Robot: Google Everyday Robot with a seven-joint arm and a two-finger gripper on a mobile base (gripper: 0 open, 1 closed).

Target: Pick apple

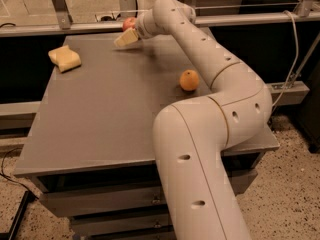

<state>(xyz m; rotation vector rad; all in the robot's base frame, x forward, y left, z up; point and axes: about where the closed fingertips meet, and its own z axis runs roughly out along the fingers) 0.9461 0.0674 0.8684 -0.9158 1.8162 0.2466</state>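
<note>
Single camera view, looking down along the arm.

- The arm (220, 79) is reaching from the lower right across the grey tabletop (100, 119) toward its far edge, its wrist bending left at the top.
- The gripper (125, 38) is sitting at the far edge of the tabletop, left of the wrist, and is pointing down and to the left. A pale, wedge-shaped part of it is showing just above the surface.
- The apple (129, 22) is lying at the far edge of the tabletop, directly behind and slightly above that pale wedge as the camera sees it. Only a red patch of the apple is showing, because the gripper and wrist are covering the rest.
- The apple is appearing right against the jaws. Whether it is sitting between them or just behind them cannot be told from this angle.
- Whether the jaws are spread, pressed together or pinching the apple also cannot be told, since the near side of the gripper is hiding the gap.
- An orange fruit (189, 80) is resting on the tabletop to the right of centre. It is close beside the arm's middle link and well apart from the apple.
- A pale yellow sponge (65, 58) is lying near the far-left corner of the tabletop, well apart from the gripper.
- A metal rail (250, 19) is running along behind the tabletop.
</note>
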